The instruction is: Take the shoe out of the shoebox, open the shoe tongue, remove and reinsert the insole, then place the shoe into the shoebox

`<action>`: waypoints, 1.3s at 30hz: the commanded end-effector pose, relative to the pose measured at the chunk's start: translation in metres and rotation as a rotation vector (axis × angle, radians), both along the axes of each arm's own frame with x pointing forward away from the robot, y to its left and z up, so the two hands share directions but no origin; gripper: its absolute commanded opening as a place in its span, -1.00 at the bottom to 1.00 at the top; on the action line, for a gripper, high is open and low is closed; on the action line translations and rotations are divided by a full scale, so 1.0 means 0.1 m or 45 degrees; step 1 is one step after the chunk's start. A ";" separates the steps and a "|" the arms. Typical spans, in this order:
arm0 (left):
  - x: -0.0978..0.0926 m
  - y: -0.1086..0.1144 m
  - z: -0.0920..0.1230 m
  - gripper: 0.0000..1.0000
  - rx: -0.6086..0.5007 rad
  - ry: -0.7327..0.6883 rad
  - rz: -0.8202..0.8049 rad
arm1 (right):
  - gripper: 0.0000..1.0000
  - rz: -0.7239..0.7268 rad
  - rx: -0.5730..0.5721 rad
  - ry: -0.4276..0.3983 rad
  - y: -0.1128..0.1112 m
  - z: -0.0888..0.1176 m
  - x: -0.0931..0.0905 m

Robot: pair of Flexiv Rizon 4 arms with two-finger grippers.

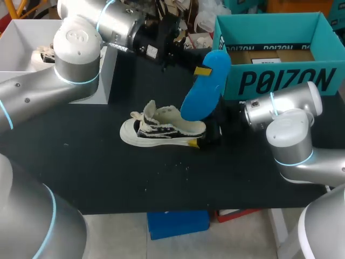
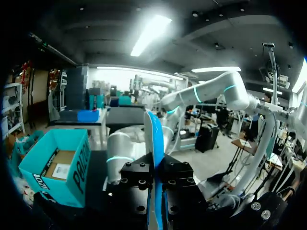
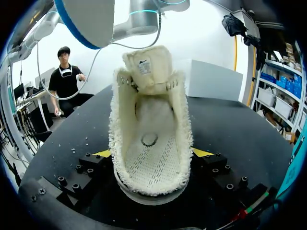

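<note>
A cream and black sneaker [image 1: 161, 128] stands upright on the black table, toe toward the left. My right gripper [image 1: 202, 138] clasps its heel from both sides. In the right wrist view the shoe [image 3: 151, 143] sits between the yellow fingertips [image 3: 102, 154], its tongue [image 3: 147, 67] pulled up and the bare footbed showing. The blue insole [image 1: 206, 86] hangs above the shoe's heel, tilted, with my left gripper [image 1: 202, 70] shut on its upper end. Seen edge-on in the left wrist view, the insole [image 2: 154, 148] is pinched between the black fingers [image 2: 138, 184]. Its pale underside [image 3: 91, 19] shows above the shoe.
The open teal shoebox [image 1: 280, 81] [image 2: 57, 167] stands at the back right of the table, just behind my right arm [image 1: 285, 116]. It also lies off to the side of the left gripper. A white box [image 1: 21, 40] sits at the back left.
</note>
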State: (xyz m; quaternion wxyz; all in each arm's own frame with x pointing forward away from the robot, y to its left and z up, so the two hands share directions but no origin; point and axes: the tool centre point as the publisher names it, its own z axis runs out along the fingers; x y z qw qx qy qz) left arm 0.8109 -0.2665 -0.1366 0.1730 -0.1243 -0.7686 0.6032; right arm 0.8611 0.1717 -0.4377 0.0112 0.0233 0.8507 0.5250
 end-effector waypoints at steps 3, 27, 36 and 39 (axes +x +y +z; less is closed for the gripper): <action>0.03 -0.03 -0.05 -1.00 -0.038 0.018 -0.022 | -1.00 0.000 -0.003 0.003 0.00 -0.04 0.00; -0.41 0.32 0.85 -1.00 -0.271 0.075 0.299 | -1.00 0.000 -0.003 0.003 0.00 -0.04 0.00; -0.56 0.40 1.11 -1.00 -0.348 0.117 0.313 | -1.00 0.000 -0.003 0.003 0.00 -0.04 0.00; -0.59 0.44 1.18 -1.00 -0.342 0.092 0.324 | -1.00 0.000 -0.003 0.003 0.00 -0.04 0.00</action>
